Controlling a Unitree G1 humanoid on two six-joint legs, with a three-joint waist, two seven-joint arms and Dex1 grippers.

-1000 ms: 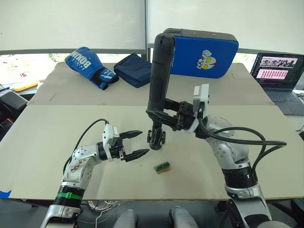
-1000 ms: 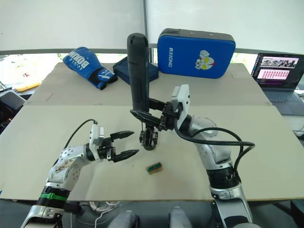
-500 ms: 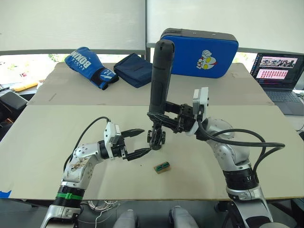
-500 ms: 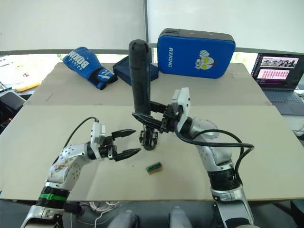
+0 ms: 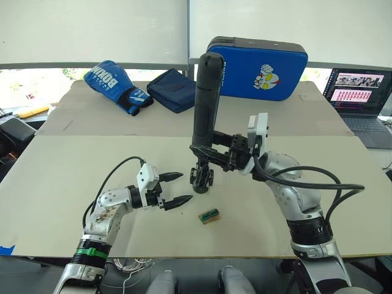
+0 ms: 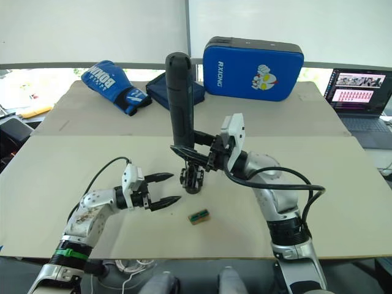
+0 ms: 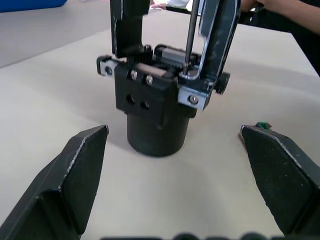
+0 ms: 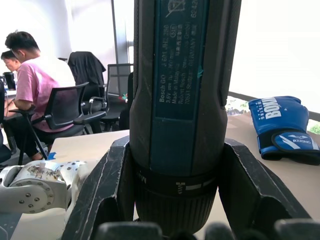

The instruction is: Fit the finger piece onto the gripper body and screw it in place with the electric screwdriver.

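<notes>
The right gripper point(image 5: 207, 158) is clamped around the lower end of the electric screwdriver point(image 5: 205, 101), holding it upright, tilted just a bit, with the rounded end up top. In the left wrist view the thin metal bit point(image 7: 189, 37) comes straight down onto the top of the gripper body point(image 7: 156, 102), right by the silver screws on its bracket. The gripper body sits on its round dark base near the middle of the table point(image 5: 67, 165), a little toward the front edge. The left gripper point(image 5: 174, 188) is spread wide with nothing in it, low over the table just left of the gripper body and not touching it; from its wrist camera the two black fingers point(image 7: 75, 170) sit either side of the base with clear gaps. A small green-and-tan block point(image 5: 209, 215) lies flat just in front of the gripper body, closer to the front edge. Can't make out the finger piece as a separate part. Along the back edge: a blue boxing glove point(image 5: 116, 84), a folded navy cloth point(image 5: 173, 89) and a blue pad point(image 5: 260, 68), with a laptop point(image 5: 358, 98) off the back right corner.
</notes>
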